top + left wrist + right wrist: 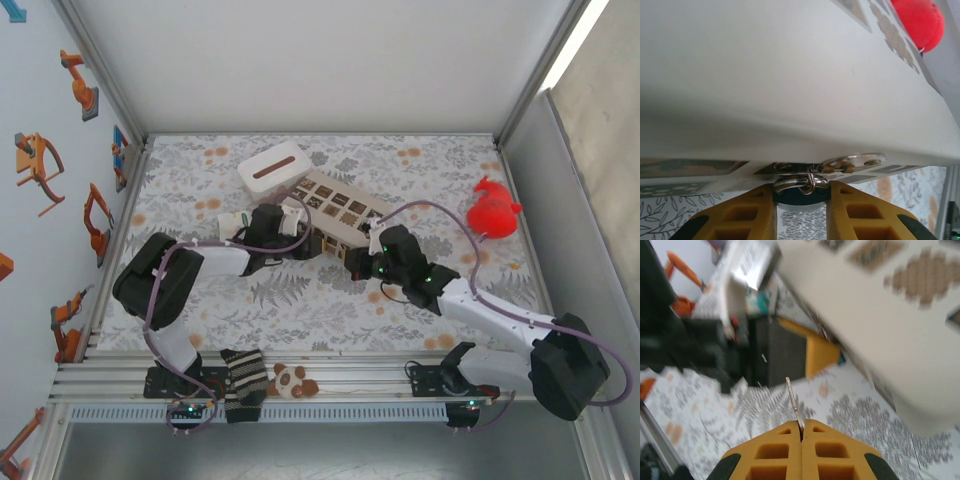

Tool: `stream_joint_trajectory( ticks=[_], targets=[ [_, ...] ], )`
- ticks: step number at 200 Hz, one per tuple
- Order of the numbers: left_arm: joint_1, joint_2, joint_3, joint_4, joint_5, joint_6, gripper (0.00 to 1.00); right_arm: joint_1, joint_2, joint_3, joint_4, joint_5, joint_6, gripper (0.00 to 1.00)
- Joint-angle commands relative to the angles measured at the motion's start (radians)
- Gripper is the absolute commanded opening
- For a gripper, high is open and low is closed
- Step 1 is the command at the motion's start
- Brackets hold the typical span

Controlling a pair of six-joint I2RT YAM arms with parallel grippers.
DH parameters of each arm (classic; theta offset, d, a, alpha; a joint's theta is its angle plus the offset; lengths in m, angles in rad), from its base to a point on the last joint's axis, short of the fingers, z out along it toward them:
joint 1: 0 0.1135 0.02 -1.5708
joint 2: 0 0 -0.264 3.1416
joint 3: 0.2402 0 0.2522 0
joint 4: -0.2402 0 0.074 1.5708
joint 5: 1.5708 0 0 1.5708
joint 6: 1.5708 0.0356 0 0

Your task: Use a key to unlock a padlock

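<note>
1. Two arms, left [160, 280] and right [500, 325], rise from the near edge and reach inward until their tips almost meet over the tabletop [300, 295]. I judge one is there to steady and the other to insert.
2. One beige compartment box [340, 212] lies askew just behind both tips.
3. One white slotted box [272, 168] sits behind it, and one red toy [493, 212] lies off to the right. Both are clear of the work.
4. Left pincer [801, 194]: its two fingers clamp a small dark piece pressed up under the beige box's edge. This is probably the padlock [800, 198], held so it cannot turn, its body dark green-teal. Two silver loops [797, 181] crown it, and one flat silver tab [855, 161] trails from them.
5. Right pincer [801, 426]: its fingers are closed flush on one key [793, 400]. The blade is edge-on and juts forward toward the left pincer's yellow finger [820, 352], which suits lining it up. No keyhole is visible.
</note>
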Motion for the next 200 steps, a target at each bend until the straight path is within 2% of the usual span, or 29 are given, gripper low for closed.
stream_joint_trajectory(
  ticks=[1,54,119,200],
  targets=[
    [-0.006,-0.061,0.075,-0.141,0.054,-0.039,0.23,0.041,-0.012,-0.059,0.011,0.079,-0.079,0.00],
    [-0.006,-0.092,0.204,-0.373,0.097,-0.100,0.22,0.132,0.009,-0.172,0.193,0.258,-0.168,0.00],
    [-0.012,-0.093,0.252,-0.412,0.118,-0.181,0.23,0.143,0.101,-0.198,0.393,0.306,-0.249,0.00],
    [-0.018,-0.089,0.301,-0.470,0.115,-0.208,0.22,0.145,0.172,-0.184,0.500,0.352,-0.301,0.00]
  ],
)
